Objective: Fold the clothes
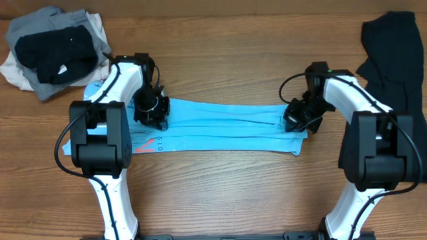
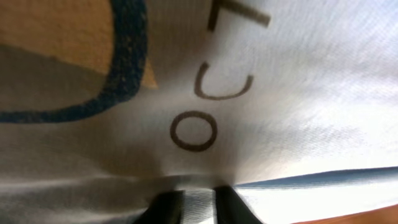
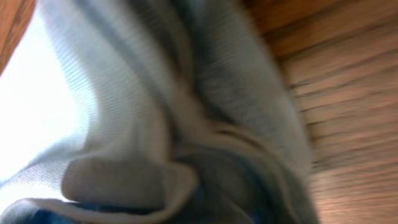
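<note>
Left arm point(image 1: 107, 137), right arm point(image 1: 373, 150): white rounded shells, boxy black joint housings, black wrist heads. Cables point(image 1: 63, 133): black, looping loose beside each arm. Pale patch point(image 1: 319, 65): small, on right arm's wrist. Fingers point(image 2: 166, 208): dark, smooth.

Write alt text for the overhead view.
A sky-blue T-shirt lies stretched into a long band on a wooden table, the left hand well in from its left end and the right hand at its right end. A clothes pile sits far left, a black garment far right.
</note>
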Tool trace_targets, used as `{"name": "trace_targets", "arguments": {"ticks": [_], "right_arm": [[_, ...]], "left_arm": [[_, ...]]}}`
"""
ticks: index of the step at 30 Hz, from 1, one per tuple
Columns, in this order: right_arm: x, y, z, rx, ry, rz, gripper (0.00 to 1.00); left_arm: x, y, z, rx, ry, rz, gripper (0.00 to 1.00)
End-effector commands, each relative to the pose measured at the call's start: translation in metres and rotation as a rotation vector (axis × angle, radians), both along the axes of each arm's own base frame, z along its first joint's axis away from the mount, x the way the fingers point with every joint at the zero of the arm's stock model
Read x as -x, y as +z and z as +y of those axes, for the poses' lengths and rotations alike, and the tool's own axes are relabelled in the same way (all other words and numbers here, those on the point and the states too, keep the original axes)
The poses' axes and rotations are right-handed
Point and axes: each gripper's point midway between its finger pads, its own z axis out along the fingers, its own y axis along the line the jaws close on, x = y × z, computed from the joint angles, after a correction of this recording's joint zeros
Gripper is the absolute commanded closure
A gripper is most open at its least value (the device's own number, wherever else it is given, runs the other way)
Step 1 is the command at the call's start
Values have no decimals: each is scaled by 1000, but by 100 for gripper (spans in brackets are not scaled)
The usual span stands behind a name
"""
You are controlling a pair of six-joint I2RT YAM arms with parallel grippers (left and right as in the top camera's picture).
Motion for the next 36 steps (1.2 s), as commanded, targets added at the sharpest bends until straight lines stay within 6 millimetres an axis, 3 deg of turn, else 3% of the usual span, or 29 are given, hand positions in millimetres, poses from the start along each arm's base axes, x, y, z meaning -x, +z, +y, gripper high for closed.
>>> {"name": "trace_targets", "arguments": {"ticks": [1, 4, 6, 8, 9, 15, 20, 23, 25, 27, 31, 36], "right_arm": [[8, -18, -50, 184, -56, 45, 96], [1, -19, -60, 187, -87, 21, 96], [-3, -19, -67, 187, -109, 4, 96], [-9, -20, -82, 189, -154, -19, 96], [-11, -18, -94, 194, -198, -23, 96], [-21, -2, -140, 201, -321, -52, 96], [-23, 18, -166, 237, -361, -52, 96], [-28, 42, -177, 282, -366, -73, 96], [-29, 57, -175, 283, -362, -91, 96], [-32, 69, -164, 250, -310, -124, 96], [-39, 78, -117, 92, -155, -169, 96], [-37, 72, -61, 31, 26, -164, 96]], "left_arm": [[-5, -8, 25, -68, 27, -23, 73], [-8, -9, 26, -60, 34, -34, 60], [-11, -8, 26, -60, 34, -45, 62], [-21, -6, 24, -49, 37, -81, 51], [-28, -2, 18, -13, 44, -100, 41], [-51, 25, 13, 18, 45, -166, 23], [-63, 47, 16, 0, 44, -196, 20], [-67, 61, 28, -56, 40, -208, 20], [-69, 68, 35, -97, 35, -214, 18], [-68, 74, 40, -130, 31, -212, 23], [-56, 80, 53, -201, 21, -165, 40], [-43, 73, 78, -308, 33, -107, 64]]}}
